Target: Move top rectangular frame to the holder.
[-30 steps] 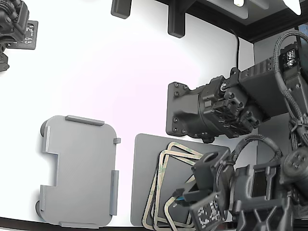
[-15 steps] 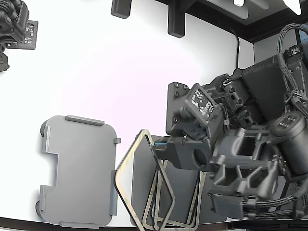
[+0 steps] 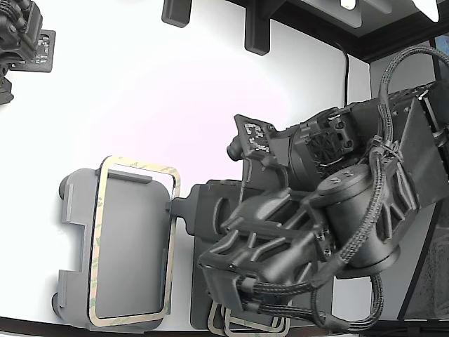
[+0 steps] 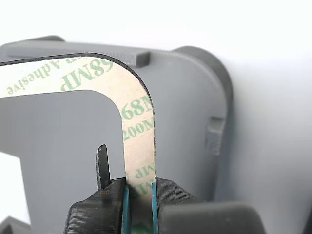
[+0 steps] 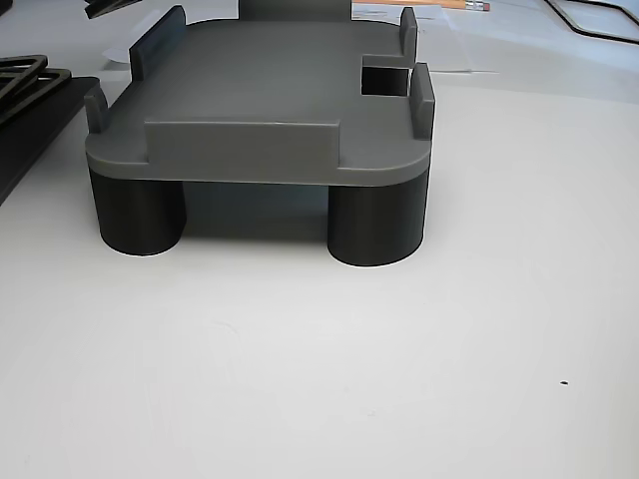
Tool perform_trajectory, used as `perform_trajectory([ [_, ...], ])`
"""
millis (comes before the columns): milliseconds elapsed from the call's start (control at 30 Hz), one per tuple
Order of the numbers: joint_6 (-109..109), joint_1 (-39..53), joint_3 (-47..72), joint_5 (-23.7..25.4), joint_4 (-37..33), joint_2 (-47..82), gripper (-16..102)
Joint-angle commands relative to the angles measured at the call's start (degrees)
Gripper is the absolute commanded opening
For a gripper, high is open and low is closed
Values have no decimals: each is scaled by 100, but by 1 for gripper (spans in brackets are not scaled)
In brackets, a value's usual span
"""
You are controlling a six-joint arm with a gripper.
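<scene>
Now clamped on one long side of the top rectangular frame (image 4: 138,127), tool (image 4: 140,195) gripping it between two dark fingers (image 4: 171,192); frame (image 3: 133,242) lying over the holder (image 3: 77,210) at lower left of the exterior view, on the white counter (image 3: 154,98), with more frames (image 3: 245,324) stacked on a darker mat (image 3: 200,309) at bottom centre
</scene>
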Motion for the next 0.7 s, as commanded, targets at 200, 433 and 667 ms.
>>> perform_trajectory([
  [200, 202, -237, -703, -422, -70, -615, -11],
  [433, 237, -308, -1011, -853, 185, -650, -11],
  [667, 167, -466, -1310, -1125, 387, -958, -11],
])
